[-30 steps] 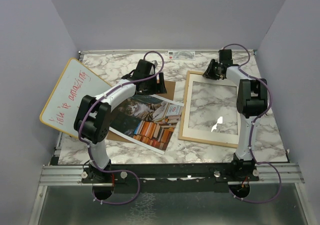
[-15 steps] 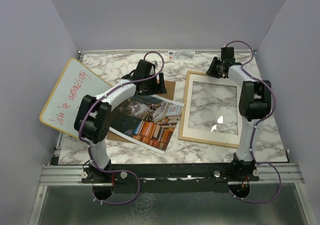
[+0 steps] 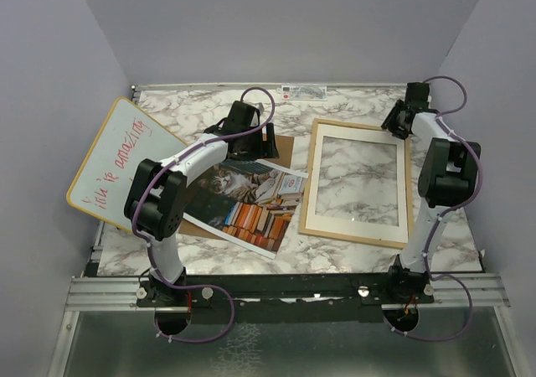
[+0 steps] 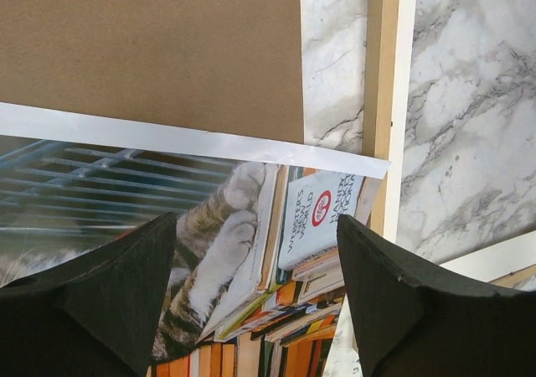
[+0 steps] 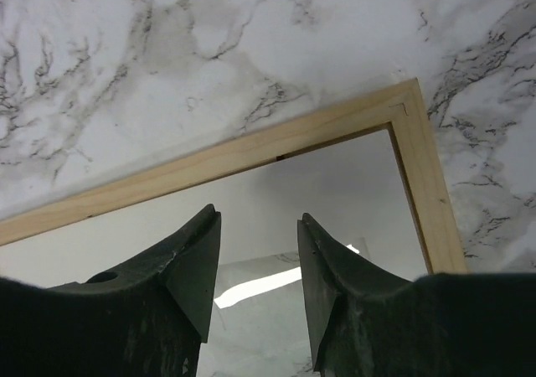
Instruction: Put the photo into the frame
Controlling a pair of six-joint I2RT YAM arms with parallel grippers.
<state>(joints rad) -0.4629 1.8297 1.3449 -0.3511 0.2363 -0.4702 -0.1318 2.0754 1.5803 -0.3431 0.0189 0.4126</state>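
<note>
Two steps remain: lift and seat | the photo [image 3: 251,201] lies face up left of the table's [image 3: 335,100] centre, on a brown backing board [image 3: 285,147] | the frame [image 3: 360,126] lies empty toward the right edge | left gripper [image 4: 255,251] jaws wide, empty, over the print | right gripper [image 5: 258,251] jaws part-open, empty, now at the frame's far-right corner, no longer its far-left

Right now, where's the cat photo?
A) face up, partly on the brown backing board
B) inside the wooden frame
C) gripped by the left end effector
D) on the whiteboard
A: the cat photo lies picture side up with its far edge over the brown backing board, left of the wooden frame.
</note>
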